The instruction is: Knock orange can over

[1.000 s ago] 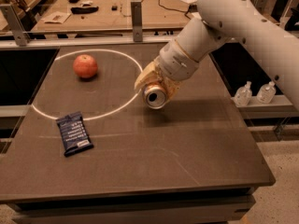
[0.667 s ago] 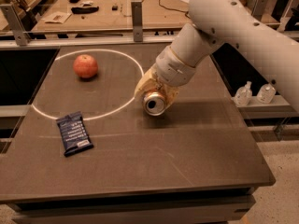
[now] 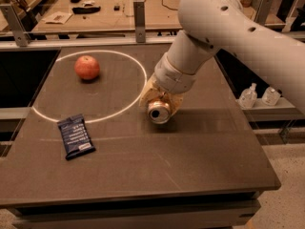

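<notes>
The orange can (image 3: 159, 111) is tipped over near the table's middle, its silver pull-tab top facing the camera, just right of the white circle. My gripper (image 3: 161, 104) is at the end of the big white arm coming in from the upper right. Its yellowish fingers (image 3: 148, 93) flank the can on both sides and are letting it go on the table. The can's orange body is mostly hidden behind its top and the gripper.
A reddish apple (image 3: 87, 67) sits inside the white circle (image 3: 47, 116) at the upper left. A dark blue snack packet (image 3: 76, 136) lies at the front left. The dark table (image 3: 190, 175) ends at the front and right. Bottles (image 3: 248, 97) stand off the table to the right.
The gripper and the can have moved together a little toward the camera and lower. The can's top now points a little more downward. The apple and the packet have not moved.
</notes>
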